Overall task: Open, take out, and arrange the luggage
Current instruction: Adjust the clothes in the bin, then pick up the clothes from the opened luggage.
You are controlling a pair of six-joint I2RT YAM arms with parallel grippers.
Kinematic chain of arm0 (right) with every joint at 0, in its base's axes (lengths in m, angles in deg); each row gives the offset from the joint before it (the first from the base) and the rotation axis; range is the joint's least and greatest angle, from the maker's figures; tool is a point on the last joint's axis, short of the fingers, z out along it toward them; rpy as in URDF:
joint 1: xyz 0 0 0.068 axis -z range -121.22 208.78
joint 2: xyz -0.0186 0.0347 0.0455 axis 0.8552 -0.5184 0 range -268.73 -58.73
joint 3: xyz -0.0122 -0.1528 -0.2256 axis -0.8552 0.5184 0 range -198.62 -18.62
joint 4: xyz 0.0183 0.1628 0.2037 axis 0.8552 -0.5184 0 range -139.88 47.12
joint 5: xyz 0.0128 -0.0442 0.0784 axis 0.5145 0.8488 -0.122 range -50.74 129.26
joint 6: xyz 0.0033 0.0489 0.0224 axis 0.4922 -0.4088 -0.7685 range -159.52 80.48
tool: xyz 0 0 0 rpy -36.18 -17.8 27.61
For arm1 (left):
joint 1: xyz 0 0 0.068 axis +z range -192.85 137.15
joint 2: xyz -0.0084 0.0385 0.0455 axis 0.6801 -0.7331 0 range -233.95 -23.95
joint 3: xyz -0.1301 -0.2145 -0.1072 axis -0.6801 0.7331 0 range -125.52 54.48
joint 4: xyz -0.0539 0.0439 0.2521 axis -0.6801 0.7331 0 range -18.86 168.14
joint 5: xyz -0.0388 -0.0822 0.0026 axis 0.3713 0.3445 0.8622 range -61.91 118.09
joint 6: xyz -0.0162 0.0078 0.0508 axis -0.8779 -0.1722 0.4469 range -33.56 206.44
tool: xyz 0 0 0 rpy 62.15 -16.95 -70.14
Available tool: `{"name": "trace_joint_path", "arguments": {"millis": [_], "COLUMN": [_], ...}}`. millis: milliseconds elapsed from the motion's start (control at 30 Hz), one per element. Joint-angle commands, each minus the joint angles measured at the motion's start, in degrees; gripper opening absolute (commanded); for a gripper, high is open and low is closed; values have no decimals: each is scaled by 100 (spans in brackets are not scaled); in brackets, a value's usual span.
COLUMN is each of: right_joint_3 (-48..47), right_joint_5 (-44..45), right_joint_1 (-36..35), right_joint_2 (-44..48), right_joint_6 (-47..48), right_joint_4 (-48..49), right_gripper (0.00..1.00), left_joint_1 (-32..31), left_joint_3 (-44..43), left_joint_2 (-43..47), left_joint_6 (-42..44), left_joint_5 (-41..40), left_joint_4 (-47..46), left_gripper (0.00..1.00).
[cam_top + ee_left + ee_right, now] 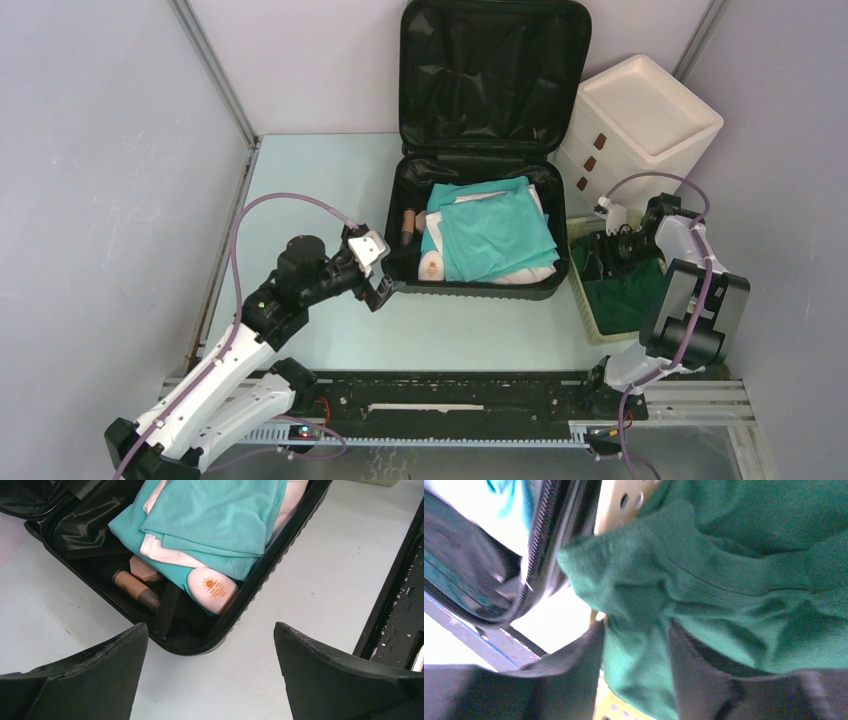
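Note:
The black luggage (470,290) lies open mid-table with its lid (495,70) standing upright against the back wall. Inside are folded teal clothing (495,235) over white fabric, a pink tube (212,587) with an orange sun print, and a brown bottle (132,587). My left gripper (388,275) hangs open just off the case's front left corner (200,647), nothing between its fingers. My right gripper (600,255) is down in the pale yellow basket (583,290). Its jaws stand apart around a fold of dark green cloth (724,555).
A white three-drawer box (640,120) stands at the back right, behind the basket. The basket's perforated wall (611,500) sits close against the luggage's right side (539,545). A black rail (450,400) runs along the near edge. Grey walls close in left and right.

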Motion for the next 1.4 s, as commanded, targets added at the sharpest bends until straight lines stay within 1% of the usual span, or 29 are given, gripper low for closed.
{"name": "trace_joint_path", "arguments": {"millis": [0, 33, 100, 200, 300, 367, 467, 500, 533, 600, 700, 800, 900, 1000, 1100, 1167, 1200, 1300, 1367], "right_joint_3": [-123, -176, -365, -806, -1082, -1139, -1043, -963, -889, -778, -399, 146, 374, 413, 414, 413, 413, 413, 413], "right_joint_5": [-126, -138, -143, -195, -436, -831, -1764, -2227, -2521, -2984, -3614, -3633, -3436, -3140, -2885, -2804, -2789, -2783, -2752], "right_joint_1": [-24, -3, 66, 176, 213, 184, 56, -25, -132, -306, -349, -331, -265, -229, -264, -300, -318, -333, -333], "right_joint_2": [171, 294, 527, 836, 1253, 1584, 2102, 2237, 2330, 2368, 2338, 2470, 2599, 2570, 2562, 2587, 2604, 2665, 2687], "right_joint_6": [68, 66, 66, 89, 208, 298, 390, 436, 598, 1049, 1496, 1388, 1007, 714, 421, 364, 350, 347, 356], "right_joint_4": [-201, -215, -304, -565, -727, -737, -655, -582, -626, -935, -1150, -727, -301, -69, 126, 172, 180, 179, 174], "right_gripper": [67, 71, 74, 74, 74, 73, 74, 75, 79, 81, 82, 82, 82, 81, 81, 81, 81, 81, 81], "left_joint_1": [25, 25, 30, 30, 25, 27, 54, 72, 77, 89, 101, 98, 96, 96, 62, -22, -79, -292, -386], "left_joint_3": [100, 102, 98, 93, 95, 96, 132, 146, 149, 114, -66, -275, -448, -595, -913, -1253, -1444, -2043, -2504], "left_joint_2": [30, 26, 17, -7, -6, 0, -22, -58, -100, -240, -627, -1226, -1927, -2588, -3227, -3563, -3742, -4280, -4667], "left_joint_6": [108, 109, 109, 101, 79, 30, -133, -262, -430, -928, -2122, -3512, -4941, -5903, -6288, -6255, -6210, -6182, -6256], "left_joint_5": [41, 44, 52, 85, 167, 253, 568, 650, 689, 606, 490, 542, 507, 42, -479, -986, -1294, -2281, -2664], "left_joint_4": [-174, -175, -179, -180, -204, -256, -456, -558, -669, -928, -1389, -2093, -2689, -3082, -3056, -2741, -2547, -1864, -1212], "left_gripper": [100, 100, 100, 100, 100, 100, 100, 100, 100, 100, 100, 100, 95, 90, 85, 85, 82, 75, 67]}}
